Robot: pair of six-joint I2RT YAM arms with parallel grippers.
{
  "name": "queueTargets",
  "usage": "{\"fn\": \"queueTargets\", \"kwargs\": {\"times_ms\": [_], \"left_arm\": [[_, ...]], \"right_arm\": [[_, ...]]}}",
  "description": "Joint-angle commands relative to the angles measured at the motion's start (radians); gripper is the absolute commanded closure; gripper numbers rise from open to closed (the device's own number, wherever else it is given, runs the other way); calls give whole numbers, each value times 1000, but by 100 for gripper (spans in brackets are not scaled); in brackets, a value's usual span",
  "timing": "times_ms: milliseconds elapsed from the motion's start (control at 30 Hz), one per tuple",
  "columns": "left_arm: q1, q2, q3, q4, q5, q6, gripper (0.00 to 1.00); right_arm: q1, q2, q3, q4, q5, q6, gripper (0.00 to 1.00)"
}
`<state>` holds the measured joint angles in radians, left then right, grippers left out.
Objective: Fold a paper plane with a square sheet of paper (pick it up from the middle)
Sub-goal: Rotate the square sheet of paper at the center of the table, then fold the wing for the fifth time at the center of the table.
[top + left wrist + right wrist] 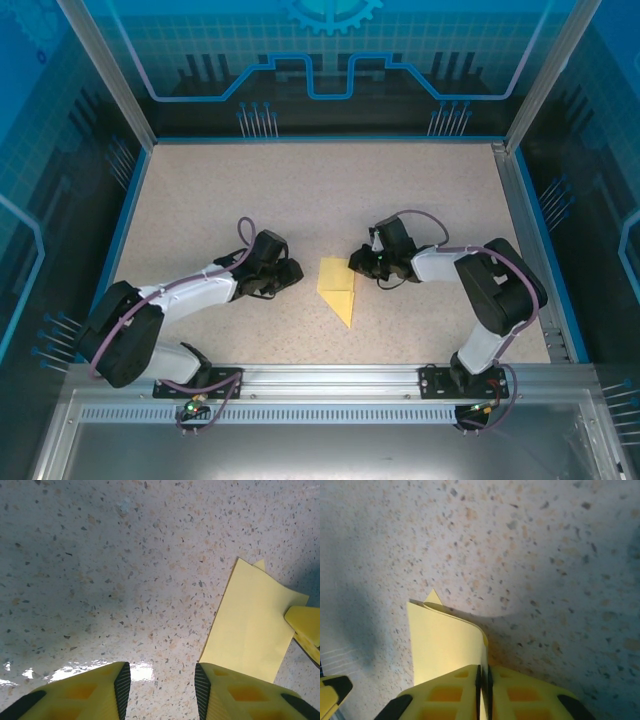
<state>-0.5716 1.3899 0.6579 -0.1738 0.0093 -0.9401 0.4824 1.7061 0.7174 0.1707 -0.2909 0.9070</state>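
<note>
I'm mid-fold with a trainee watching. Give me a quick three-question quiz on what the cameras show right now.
1. True or false: the left gripper is clamped on the folded yellow paper.
2. Which describes the right gripper? A: wide open, holding nothing. B: shut on the paper's edge. C: holding a pen.
3. Fill in: in the top view, the paper's pointed end faces the ___ edge of the table.

Key:
1. False. Its jaws stand open and grip nothing.
2. B.
3. Near, the arm bases' side.
</note>
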Motion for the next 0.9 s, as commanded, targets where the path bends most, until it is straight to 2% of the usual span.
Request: {"fn": "queueTargets", "kwargs": {"times_ms": [0,133,233,300,467,600,867], "left_arm": [[-1,15,28,19,36,14,58],[-3,11,22,24,43,21,58],[-3,19,19,33,52,22,57],[-4,28,20,48,65,24,57],[-8,60,41,69,96,34,57],[-15,75,54,73,106,38,57],[-27,96,67,74,125,42,57]], "right_arm": [[-14,-43,10,-17,18,-10,77],[-18,-121,35,-182,57,-97,63],[-18,-196,35,-291,85,-155,58],[-12,-237,33,-327,54,-199,61],[67,-256,52,-394,-68,-273,83],[160,-216,76,-434,-52,-281,93],[178,-135,76,-405,-34,-264,94]]}}
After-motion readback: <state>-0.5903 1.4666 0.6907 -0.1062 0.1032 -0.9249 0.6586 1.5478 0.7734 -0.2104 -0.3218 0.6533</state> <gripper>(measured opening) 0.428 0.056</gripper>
